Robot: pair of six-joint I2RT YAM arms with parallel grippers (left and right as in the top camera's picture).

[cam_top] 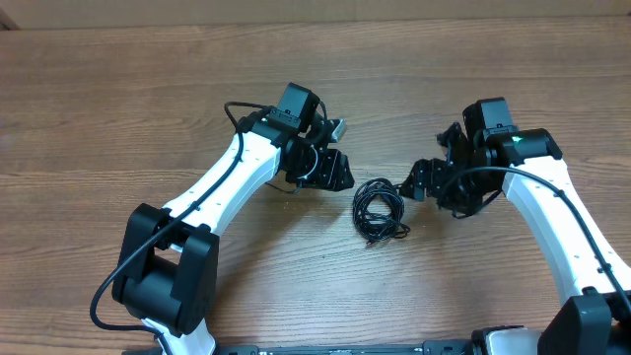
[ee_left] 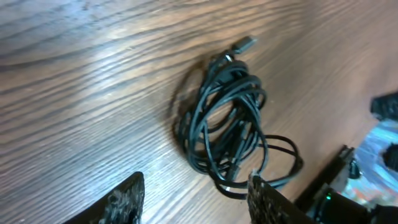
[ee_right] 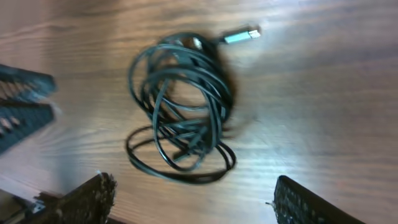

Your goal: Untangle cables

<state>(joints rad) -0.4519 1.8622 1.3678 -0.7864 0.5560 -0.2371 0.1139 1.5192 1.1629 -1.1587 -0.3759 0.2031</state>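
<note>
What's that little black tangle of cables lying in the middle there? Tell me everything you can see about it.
The cables are thin black cords, rubbery-looking and slightly glossy. They are coiled into one loose, roughly oval bundle of overlapping loops, with a slacker loop sagging out at one end. One silver-tipped plug sticks out at the other end. The bundle lies flat on the wooden table, and only the table seems to touch it.

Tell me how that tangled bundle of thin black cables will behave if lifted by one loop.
The tangled bundle of thin black cables would probably sag limply: its loops lie slack and uneven. Thin strands suggest it is light. Crossed strands would likely drag the whole knot up together, silver plug dangling.
</note>
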